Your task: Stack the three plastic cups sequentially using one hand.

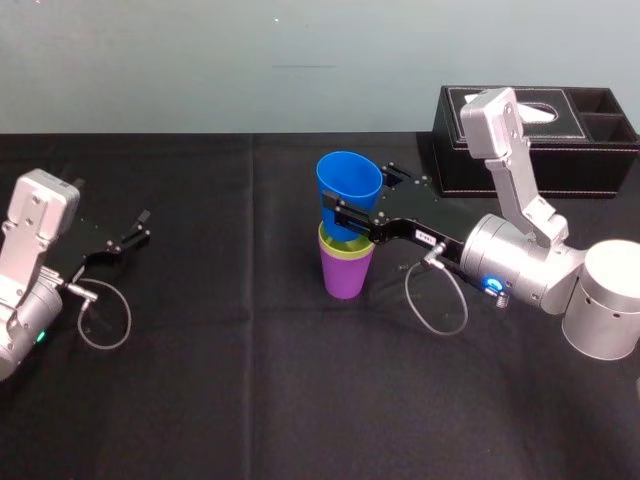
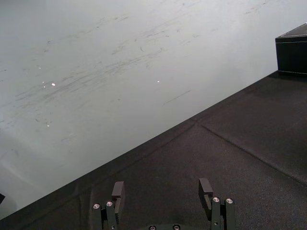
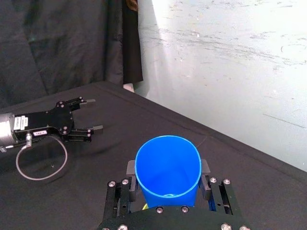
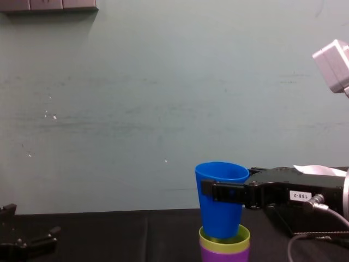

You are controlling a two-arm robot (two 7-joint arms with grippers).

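- Near the middle of the cloth-covered bench (image 1: 250, 380), a smooth, tapered purple cup (image 1: 347, 278) stands upright.
- Nested inside it is a yellow-green cup (image 1: 338, 252) of like shape, with just its rim band showing above the purple rim.
- Above both, a glossy blue cup (image 1: 348, 185) leans slightly. Its narrow base sits within the yellow-green rim, and most of its wall is clear above.
- Reaching in from the right, the right gripper (image 1: 360, 192) has slim black fingers (image 3: 130, 168) closed on the blue cup, one pressed to each side of its wall partway below the rim.
- Far to the left, the left gripper (image 1: 140, 228) rests low over the bench with its fingers spread and holding nothing.
- Behind the right arm sits a black leather-look tissue box (image 1: 560, 160).
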